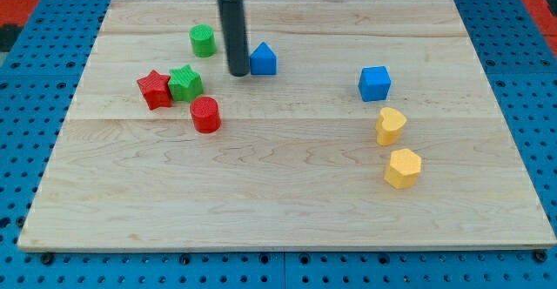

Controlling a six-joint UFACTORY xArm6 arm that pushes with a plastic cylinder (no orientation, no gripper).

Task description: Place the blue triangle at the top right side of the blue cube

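Tip [238, 73] just left of blue triangle [263, 60], blue cube [375, 83] well right.

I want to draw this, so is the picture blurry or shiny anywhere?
Camera view: lighting is even and soft, with no strong glare on the wooden board; the blue triangle and blue cube look fairly sharp; my tip, just left of the triangle, casts only a faint shadow; the rod's top is cut off.

no readable text, labels, brands, numbers or signs anywhere
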